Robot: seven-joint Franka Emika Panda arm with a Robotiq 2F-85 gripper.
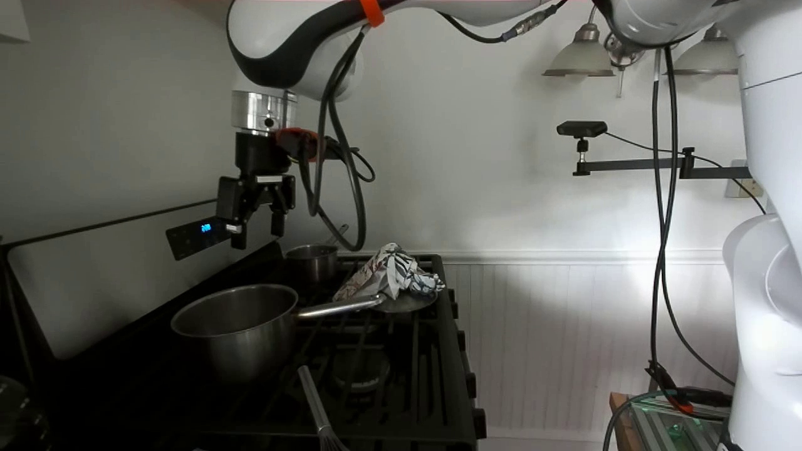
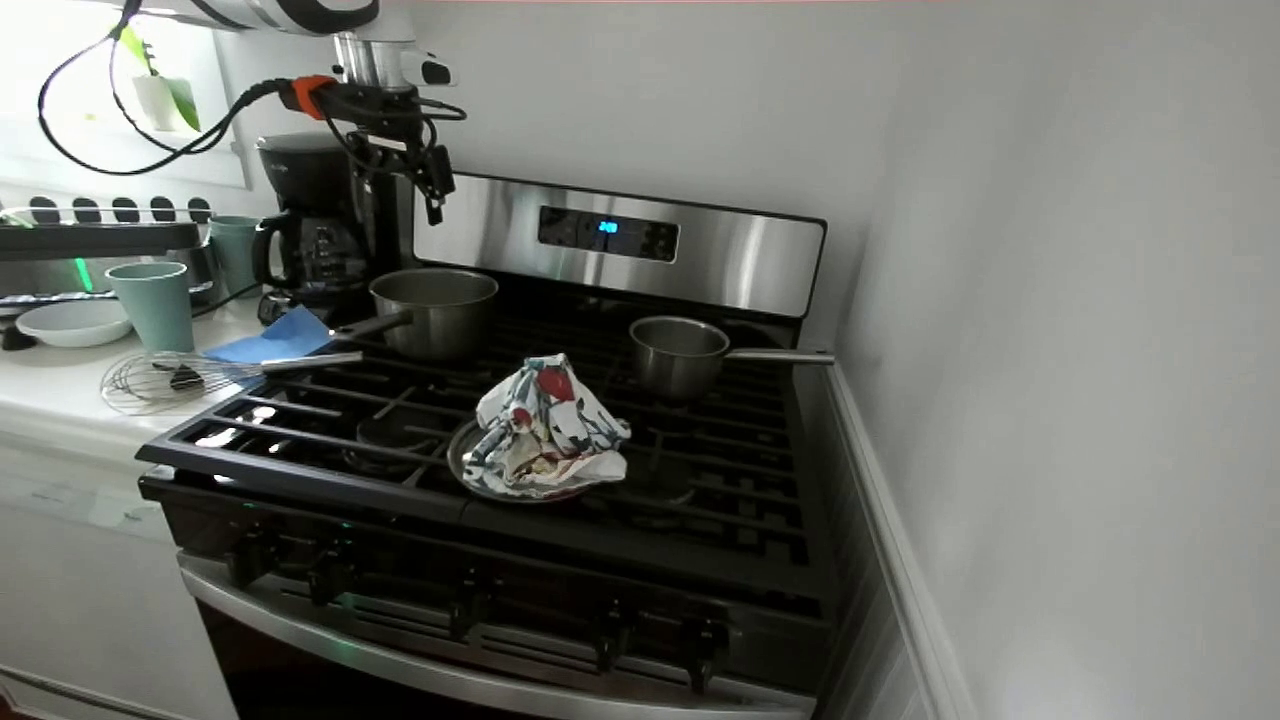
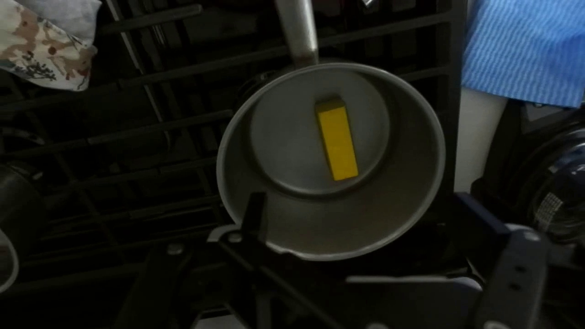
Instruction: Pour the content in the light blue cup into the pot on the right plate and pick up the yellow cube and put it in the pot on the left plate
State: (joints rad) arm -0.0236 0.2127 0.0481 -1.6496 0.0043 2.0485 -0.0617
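The claw (image 1: 257, 237) hangs, jaws apart, above the large pot (image 1: 254, 344), where we see the yellow block (image 3: 338, 140) lying (likely light and stiff), best pinched by its long sides.

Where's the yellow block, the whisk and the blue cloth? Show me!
Yellow block (image 3: 338, 144), in the wrist view: on its long bright face.
Whisk (image 2: 280, 365), in an exterior view: on its handle, near the wires.
Blue cloth (image 3: 528, 52), in the wrist view: on its ribbed surface.
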